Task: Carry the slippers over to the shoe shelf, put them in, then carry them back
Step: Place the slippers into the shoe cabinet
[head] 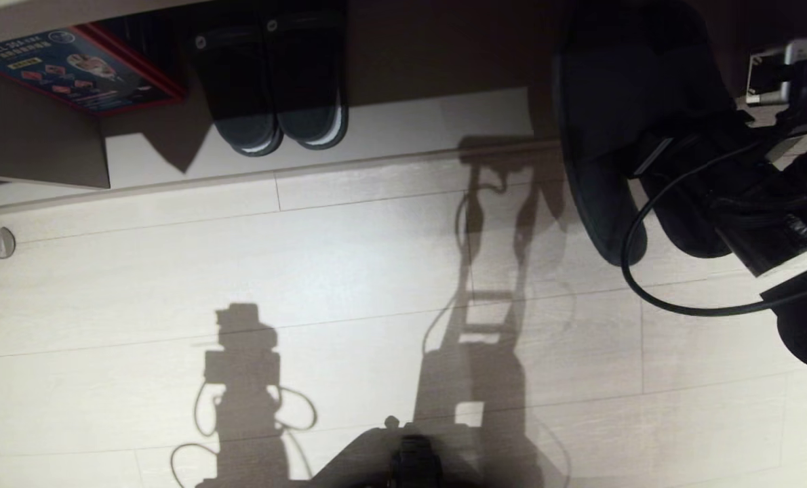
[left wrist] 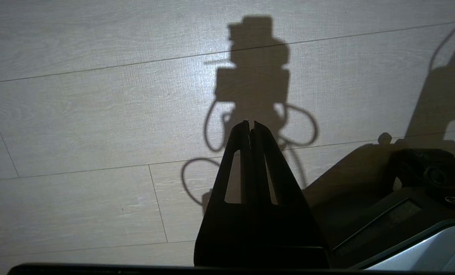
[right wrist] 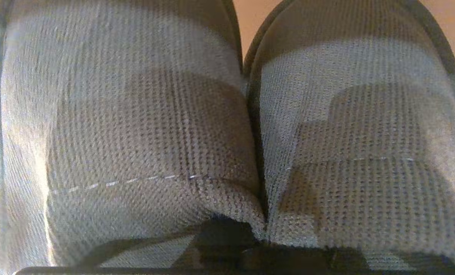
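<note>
Slippers (right wrist: 227, 126) fill the right wrist view, pinched by right tool (right wrist: 227, 244).

Right gripper (head: 647, 159) raised at the head view's right, fingers clamped; left gripper (left wrist: 250, 124) parked low, fingers together.

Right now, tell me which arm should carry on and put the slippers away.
Right. The right hand is already shut on the slippers, held up off the floor beside the shoe shelf. The left hand is shut and empty, pointing at bare floor.
</note>
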Motion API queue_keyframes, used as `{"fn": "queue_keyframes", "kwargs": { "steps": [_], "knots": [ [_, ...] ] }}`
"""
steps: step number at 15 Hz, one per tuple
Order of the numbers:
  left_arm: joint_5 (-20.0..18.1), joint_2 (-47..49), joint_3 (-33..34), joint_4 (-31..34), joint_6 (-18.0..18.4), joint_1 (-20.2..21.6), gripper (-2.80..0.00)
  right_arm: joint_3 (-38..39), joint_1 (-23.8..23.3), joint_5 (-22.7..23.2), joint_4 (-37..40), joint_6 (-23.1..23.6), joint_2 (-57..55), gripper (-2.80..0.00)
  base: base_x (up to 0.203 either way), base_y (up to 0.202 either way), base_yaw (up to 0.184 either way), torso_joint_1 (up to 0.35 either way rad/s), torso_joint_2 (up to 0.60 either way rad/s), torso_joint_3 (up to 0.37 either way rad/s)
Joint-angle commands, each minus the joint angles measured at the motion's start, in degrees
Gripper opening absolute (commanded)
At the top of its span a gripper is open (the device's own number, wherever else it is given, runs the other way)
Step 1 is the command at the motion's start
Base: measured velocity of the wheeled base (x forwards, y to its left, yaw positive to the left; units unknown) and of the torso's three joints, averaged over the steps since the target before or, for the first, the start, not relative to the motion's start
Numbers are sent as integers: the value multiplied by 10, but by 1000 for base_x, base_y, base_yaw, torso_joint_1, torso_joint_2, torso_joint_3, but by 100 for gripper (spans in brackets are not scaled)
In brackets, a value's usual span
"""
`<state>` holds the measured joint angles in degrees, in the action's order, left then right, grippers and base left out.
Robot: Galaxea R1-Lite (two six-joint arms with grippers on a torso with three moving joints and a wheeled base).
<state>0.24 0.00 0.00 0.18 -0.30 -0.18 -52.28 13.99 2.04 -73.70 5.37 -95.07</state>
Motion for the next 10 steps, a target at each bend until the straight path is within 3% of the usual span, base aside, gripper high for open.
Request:
{"fn": "queue_keyframes", "kwargs": {
  "steps": [1, 4, 10],
  "knots": [
    [0, -1, 1, 0, 0, 0, -280, -56, -2, 1, -5, -1, -37, -280, 0, 0, 0, 0, 0, 0],
    [0, -1, 1, 0, 0, 0, -280, -196, -11, 4, 7, -5, -111, -280, 0, 0, 0, 0, 0, 0],
    [0, -1, 1, 0, 0, 0, -280, -377, -20, 12, 45, -8, -206, -280, 0, 0, 0, 0, 0, 0]
  ]
}}
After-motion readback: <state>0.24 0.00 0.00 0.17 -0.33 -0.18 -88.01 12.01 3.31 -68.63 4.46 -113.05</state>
